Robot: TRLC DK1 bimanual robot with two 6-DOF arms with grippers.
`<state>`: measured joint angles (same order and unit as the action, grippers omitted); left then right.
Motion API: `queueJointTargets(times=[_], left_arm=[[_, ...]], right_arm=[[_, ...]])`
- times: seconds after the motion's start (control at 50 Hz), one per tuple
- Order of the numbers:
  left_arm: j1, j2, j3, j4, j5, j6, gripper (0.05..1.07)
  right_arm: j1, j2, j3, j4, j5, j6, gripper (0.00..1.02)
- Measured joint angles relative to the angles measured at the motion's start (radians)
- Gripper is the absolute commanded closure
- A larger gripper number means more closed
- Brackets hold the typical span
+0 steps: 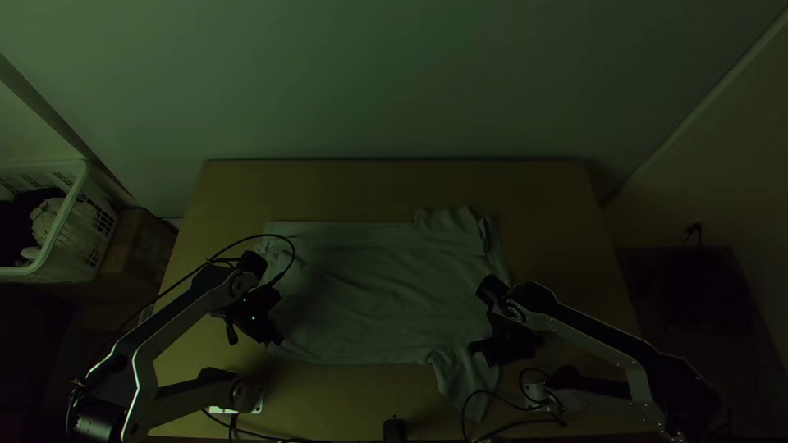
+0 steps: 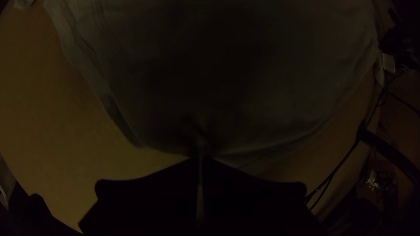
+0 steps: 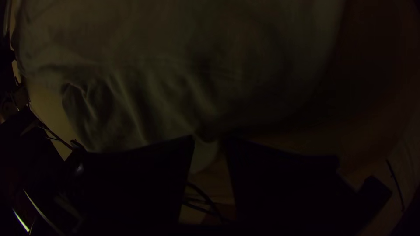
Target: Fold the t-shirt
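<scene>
A white basket (image 1: 61, 215) holding dark and pale items stands left of the wooden table (image 1: 345, 186).

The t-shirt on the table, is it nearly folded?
Not nearly, I think. The t-shirt looks spread out, though wrinkled, so that part seems done. The left gripper has its jaws shut on an edge, and the right gripper is by the sleeve sticking out toward the near side. The main folds look left to do.

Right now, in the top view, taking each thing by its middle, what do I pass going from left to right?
White basket → left end effector → t-shirt → right end effector.
</scene>
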<state>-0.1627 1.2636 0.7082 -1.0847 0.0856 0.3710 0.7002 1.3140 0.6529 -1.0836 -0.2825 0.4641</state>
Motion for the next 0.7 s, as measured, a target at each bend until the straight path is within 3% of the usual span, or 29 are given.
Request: queueJointTargets(times=[0.22, 0.7], left_arm=[[0.053, 0.000, 0.040, -0.001, 0.000, 0.026, 1.04], [0.111, -0.011, 0.058, -0.008, 0.000, 0.055, 1.04]], right_arm=[[-0.012, -0.069, -0.005, 0.029, 0.025, 0.000, 1.00], [-0.196, -0.129, 0.005, -0.013, 0.073, -0.080, 1.00]])
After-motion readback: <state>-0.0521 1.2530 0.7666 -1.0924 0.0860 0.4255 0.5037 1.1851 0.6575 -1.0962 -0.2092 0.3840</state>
